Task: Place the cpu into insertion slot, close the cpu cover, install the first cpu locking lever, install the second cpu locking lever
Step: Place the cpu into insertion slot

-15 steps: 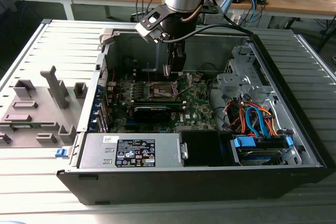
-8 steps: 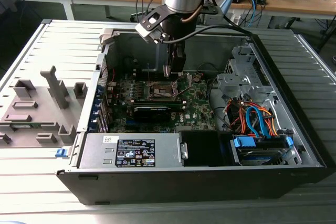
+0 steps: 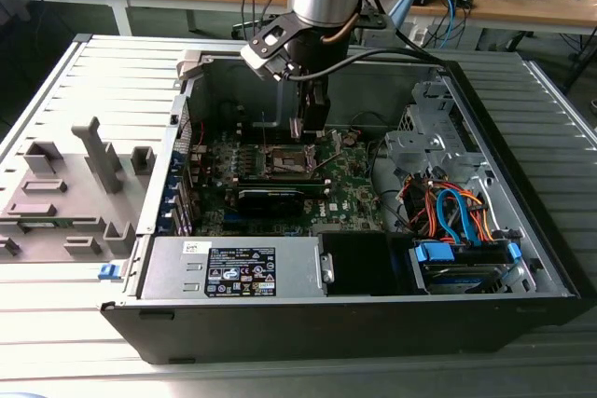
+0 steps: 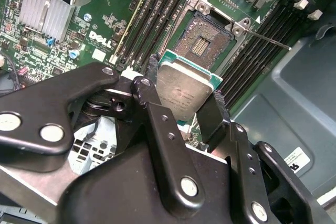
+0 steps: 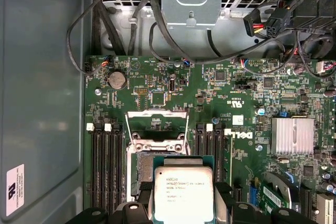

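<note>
Your gripper (image 4: 185, 87) is clamped on the cpu (image 4: 181, 97) by opposite edges, metal top facing the wrist, just short of the bare insertion slot (image 4: 206, 38). Beyond, the cpu cover (image 5: 157, 123) stands raised; memory slots (image 5: 105, 161) flank both sides.

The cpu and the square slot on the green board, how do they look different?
The cpu has a plain silver-grey top; the insertion slot is dark inside with a metal rim. The cpu is pinched in the hand, not yet in the slot; the insertion slot sits fixed on the green motherboard, open and empty. Both are square and look close in size.
</note>
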{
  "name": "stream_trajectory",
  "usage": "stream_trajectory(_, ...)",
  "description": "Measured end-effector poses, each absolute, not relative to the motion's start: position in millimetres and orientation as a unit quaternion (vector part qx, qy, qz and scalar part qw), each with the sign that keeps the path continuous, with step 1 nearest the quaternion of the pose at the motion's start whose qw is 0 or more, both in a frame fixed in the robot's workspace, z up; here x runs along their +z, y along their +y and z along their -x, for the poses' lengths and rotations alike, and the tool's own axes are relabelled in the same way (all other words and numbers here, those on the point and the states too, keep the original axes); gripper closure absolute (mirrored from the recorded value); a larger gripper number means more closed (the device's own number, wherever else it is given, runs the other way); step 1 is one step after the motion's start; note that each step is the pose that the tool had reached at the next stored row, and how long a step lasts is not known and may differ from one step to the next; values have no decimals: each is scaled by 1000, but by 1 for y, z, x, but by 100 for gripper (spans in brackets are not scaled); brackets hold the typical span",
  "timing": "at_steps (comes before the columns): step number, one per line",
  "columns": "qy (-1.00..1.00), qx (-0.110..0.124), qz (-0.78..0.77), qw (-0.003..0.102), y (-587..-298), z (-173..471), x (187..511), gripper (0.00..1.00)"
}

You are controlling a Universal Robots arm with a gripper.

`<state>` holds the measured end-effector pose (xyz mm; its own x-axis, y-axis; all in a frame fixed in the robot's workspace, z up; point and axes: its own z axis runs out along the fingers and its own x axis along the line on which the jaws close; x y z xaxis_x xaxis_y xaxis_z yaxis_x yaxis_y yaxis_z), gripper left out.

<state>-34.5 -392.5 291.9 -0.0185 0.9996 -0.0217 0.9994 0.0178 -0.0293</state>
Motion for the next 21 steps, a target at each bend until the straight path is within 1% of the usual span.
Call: stream_trajectory(21, -713, 18, 701, 2, -393, 35, 282, 45)
